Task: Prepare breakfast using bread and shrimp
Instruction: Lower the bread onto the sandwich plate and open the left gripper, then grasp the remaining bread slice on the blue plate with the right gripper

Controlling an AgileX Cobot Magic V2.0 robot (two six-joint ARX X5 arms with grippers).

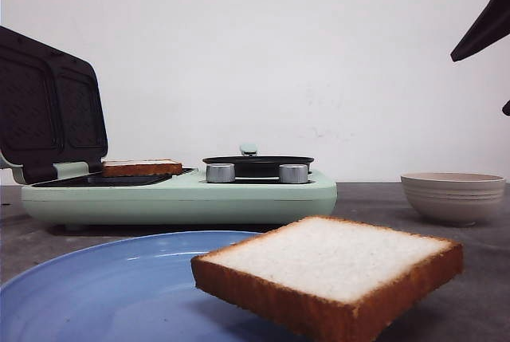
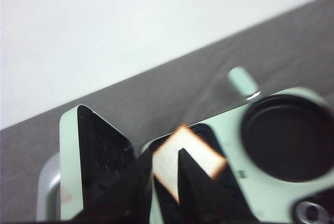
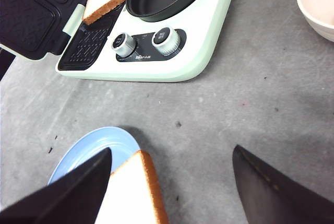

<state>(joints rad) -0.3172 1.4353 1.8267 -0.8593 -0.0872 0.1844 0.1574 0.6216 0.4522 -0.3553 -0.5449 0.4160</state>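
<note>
A lab-style mock kitchen: a bare white wall (image 1: 279,55) and plain grey table (image 3: 250,109) carry a mint breakfast maker (image 1: 179,194), blue plate (image 1: 103,286) and beige bowl (image 1: 453,197) beyond the grippers.

blue plate (image 1: 96,286) cut off by the front view's lower edge, beige bowl (image 3: 318,2) half out of the right wrist view
</note>
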